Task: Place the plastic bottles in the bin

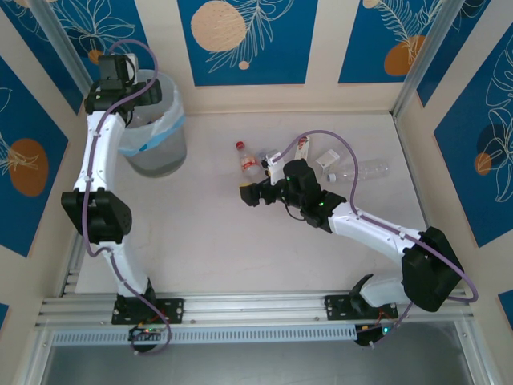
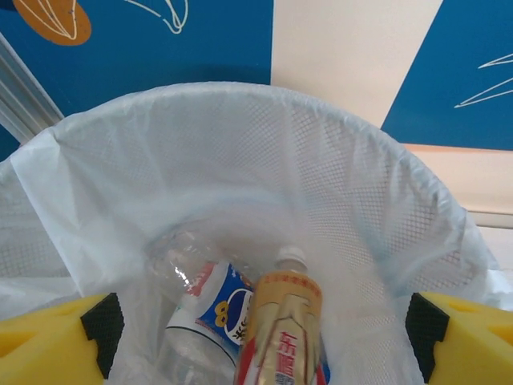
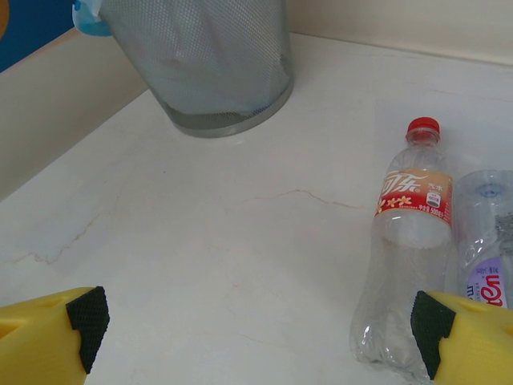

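Observation:
The bin point(image 1: 157, 132) stands at the back left, lined with a white-and-blue bag point(image 2: 264, 168). My left gripper point(image 1: 120, 80) hangs over its mouth, open point(image 2: 262, 333). Below and between its pads, inside the bag, lie an amber-labelled bottle with a white cap point(image 2: 282, 321) and a blue-labelled bottle point(image 2: 204, 309); neither pad touches them. My right gripper point(image 1: 247, 195) is open point(image 3: 260, 329) well above the table. A red-capped bottle point(image 3: 409, 241) point(image 1: 248, 160) lies below its right finger point(image 3: 465, 337), with a purple-lettered bottle point(image 3: 485, 249) beside it.
More bottles lie in the middle of the table behind the right arm: one with a red label point(image 1: 301, 147), a crushed one point(image 1: 327, 159) and a long clear one point(image 1: 367, 170). Walls close the table at the back and on both sides. The bin point(image 3: 208, 64) stands far ahead of the right gripper.

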